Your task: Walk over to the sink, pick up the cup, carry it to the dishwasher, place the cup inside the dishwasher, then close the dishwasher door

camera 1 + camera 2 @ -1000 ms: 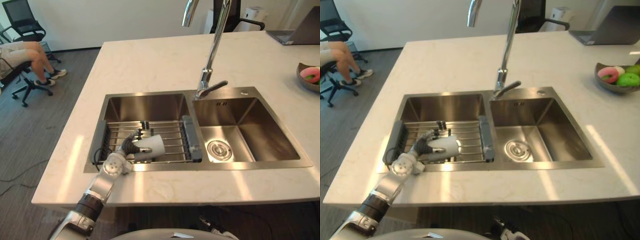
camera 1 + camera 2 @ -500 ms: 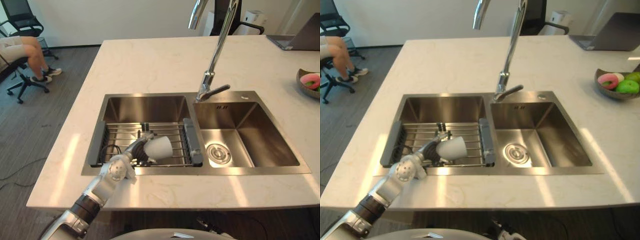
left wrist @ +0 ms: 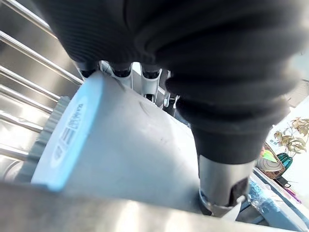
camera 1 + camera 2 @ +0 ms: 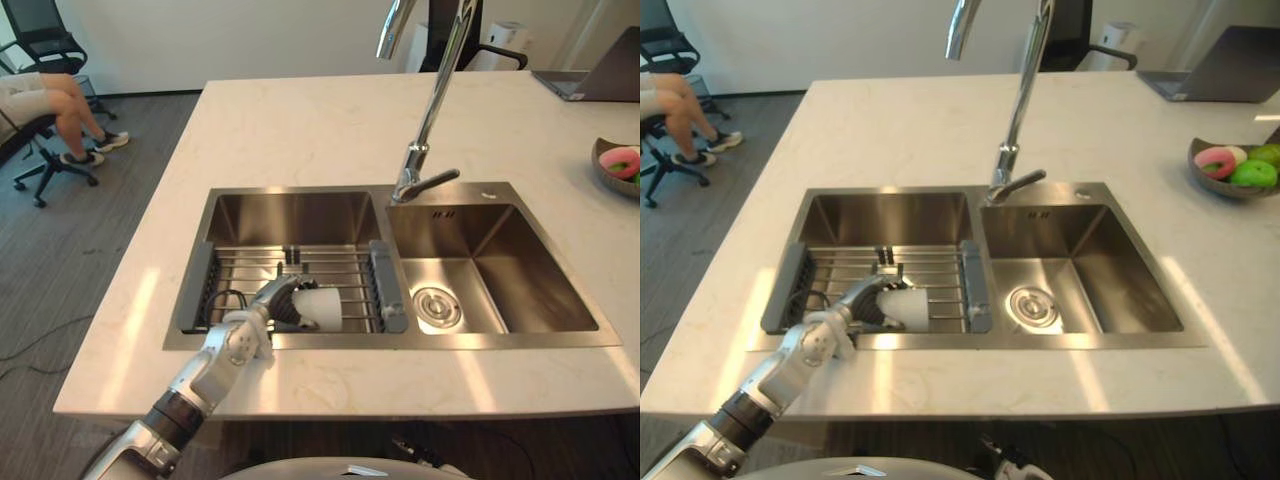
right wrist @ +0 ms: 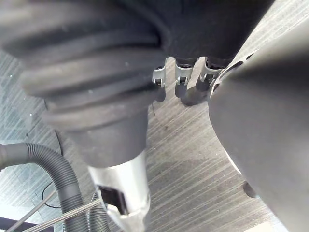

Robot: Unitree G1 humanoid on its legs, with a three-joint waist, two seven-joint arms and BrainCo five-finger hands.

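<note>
Left eye view showed the left hand (image 4: 281, 300) wrapped around the white cup (image 4: 321, 307), tipped on its side at the rack (image 4: 340, 266) in the sink (image 4: 292, 193), so carrying it to the dishwasher, putting it in and shutting the door were left to do.

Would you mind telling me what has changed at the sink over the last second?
The left hand, shut on the cup, brought it nearer the front rim of the sink. The faucet and fruit bowl are unchanged.
</note>
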